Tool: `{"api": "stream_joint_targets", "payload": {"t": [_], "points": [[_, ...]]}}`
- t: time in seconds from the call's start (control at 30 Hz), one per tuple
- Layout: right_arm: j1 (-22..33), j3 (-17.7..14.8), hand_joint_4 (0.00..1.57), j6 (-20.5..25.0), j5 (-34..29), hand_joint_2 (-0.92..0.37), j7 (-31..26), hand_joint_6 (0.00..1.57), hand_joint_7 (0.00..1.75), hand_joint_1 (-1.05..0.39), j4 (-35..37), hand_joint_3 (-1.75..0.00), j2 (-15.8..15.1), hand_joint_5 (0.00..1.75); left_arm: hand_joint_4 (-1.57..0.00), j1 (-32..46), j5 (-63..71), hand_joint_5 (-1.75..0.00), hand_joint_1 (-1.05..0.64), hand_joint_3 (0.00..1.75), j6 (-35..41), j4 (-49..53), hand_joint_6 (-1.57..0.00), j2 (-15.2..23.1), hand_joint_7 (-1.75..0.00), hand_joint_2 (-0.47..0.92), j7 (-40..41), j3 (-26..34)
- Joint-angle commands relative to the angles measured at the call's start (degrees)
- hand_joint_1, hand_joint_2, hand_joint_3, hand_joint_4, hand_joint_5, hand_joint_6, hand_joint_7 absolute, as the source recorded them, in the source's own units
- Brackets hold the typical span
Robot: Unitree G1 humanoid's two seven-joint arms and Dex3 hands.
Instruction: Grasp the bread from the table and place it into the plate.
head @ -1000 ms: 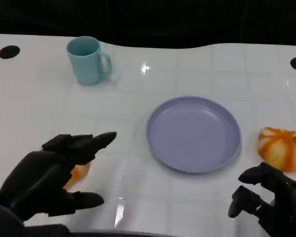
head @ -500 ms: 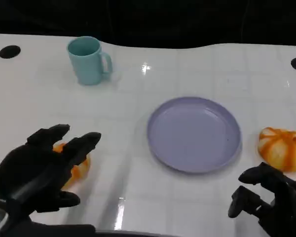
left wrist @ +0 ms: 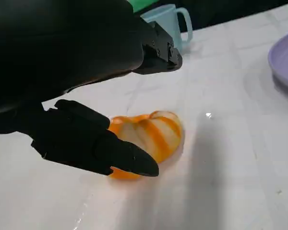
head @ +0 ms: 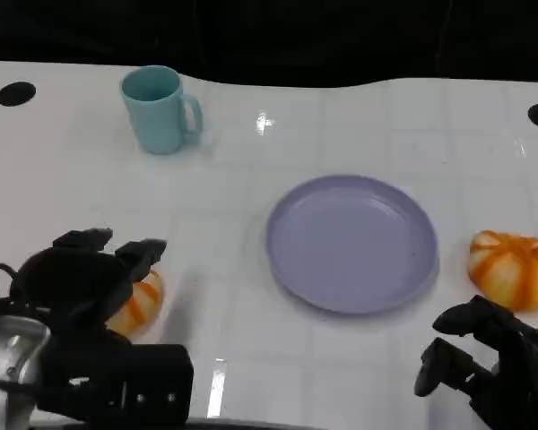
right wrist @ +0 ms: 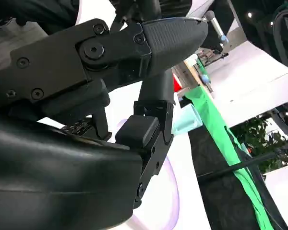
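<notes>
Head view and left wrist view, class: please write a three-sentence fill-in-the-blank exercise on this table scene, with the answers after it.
1. The left robot hand is poised over a striped piece of ____.
2. The purple plate holds ____.
3. The mug is coloured ____.

Missing words: bread; nothing; teal.

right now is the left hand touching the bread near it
Cannot tell. In the left wrist view the left hand arches over the bread, one finger overlapping its edge, but neither contact nor a gap shows plainly.
</notes>
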Motion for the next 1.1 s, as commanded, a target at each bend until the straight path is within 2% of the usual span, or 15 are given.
{"api": "stream_joint_targets", "payload": {"t": [0.03,0.17,0.33,0.57,0.87,1.07,1.1], "points": [[0.39,-0.60,0.74,-0.86,-0.01,-0.92,0.38,0.84,0.94,-0.54,-0.62,-0.21,-0.78,1.53,-0.04,-4.18,0.19,-0.07,-0.45,0.00,0.97,6.87,-0.13,1.12,0.00,0.83,1.11,-2.49],[0.37,-0.70,0.73,-0.41,0.37,-0.92,0.32,0.83,0.95,-0.53,-0.76,-0.22,-0.88,1.53,-0.06,-6.99,-0.11,-0.07,-0.50,0.00,1.68,11.34,-0.13,0.81,0.00,0.83,1.70,-4.52],[0.38,-0.71,0.73,-0.48,0.48,-0.92,0.32,0.82,0.94,-0.52,-0.78,-0.22,-0.85,1.52,-0.08,-10.17,-0.62,-0.07,-0.42,0.00,1.65,18.78,-0.13,-0.50,0.00,0.84,5.68,-7.04],[0.73,-0.72,0.73,-0.19,0.76,-0.92,-0.16,0.82,0.94,-0.52,-1.05,-0.21,-0.46,1.52,-0.09,-15.33,-1.45,-0.07,-0.42,0.00,-0.43,31.78,-0.14,-1.93,0.00,0.84,13.25,-10.73],[0.78,-0.50,0.72,-0.35,0.31,-0.92,-0.06,0.81,0.95,-0.52,-1.26,-0.23,-0.70,1.54,-0.10,-20.63,-5.56,-0.07,-0.41,0.00,-2.57,43.06,-0.16,-3.48,-0.01,0.86,16.91,-13.14],[0.72,-0.58,0.72,0.29,0.53,-0.92,-0.63,0.82,0.95,-0.53,-1.67,-0.22,-0.64,1.54,-0.23,-22.91,-9.93,-0.13,-0.36,0.02,-6.07,49.93,-0.26,-4.24,-0.04,0.91,18.82,-12.99],[0.75,-0.59,0.72,0.35,0.58,-0.92,-0.75,0.82,0.95,-0.53,-1.78,-0.22,-0.60,1.54,-0.27,-23.19,-10.70,-0.14,-0.34,0.07,-6.69,50.73,-0.28,-4.25,-0.04,0.91,18.86,-12.90]]}}
